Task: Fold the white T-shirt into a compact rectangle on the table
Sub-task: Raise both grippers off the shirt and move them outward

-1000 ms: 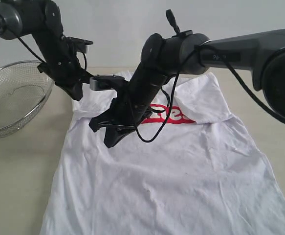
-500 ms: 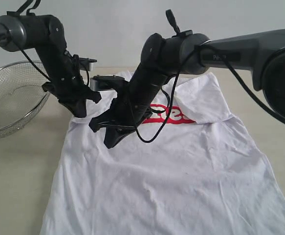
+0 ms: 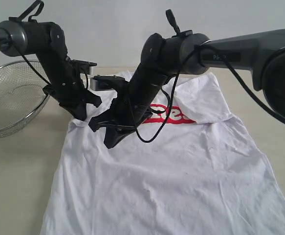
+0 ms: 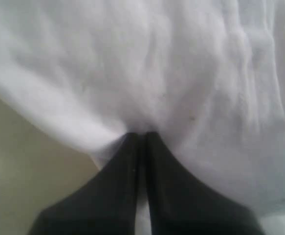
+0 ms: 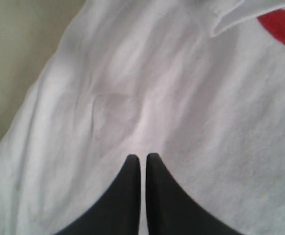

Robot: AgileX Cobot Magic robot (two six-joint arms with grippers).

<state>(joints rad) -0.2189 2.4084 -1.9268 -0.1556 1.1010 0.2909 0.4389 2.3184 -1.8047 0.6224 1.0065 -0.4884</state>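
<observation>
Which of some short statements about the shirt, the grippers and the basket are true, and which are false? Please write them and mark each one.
1. The white T-shirt lies on the table. True.
2. Both grippers are wide open. False: the left gripper and the right gripper are both shut.
3. A wire mesh basket stands beside the shirt, on the left of the exterior view. True.
4. The print on the shirt is blue and fully visible. False: the red lettering is partly hidden by a folded-over flap of the shirt and by the right arm.
5. The shirt is already folded into a compact rectangle. False: most of it lies spread out, and only the top part is folded over.
</observation>
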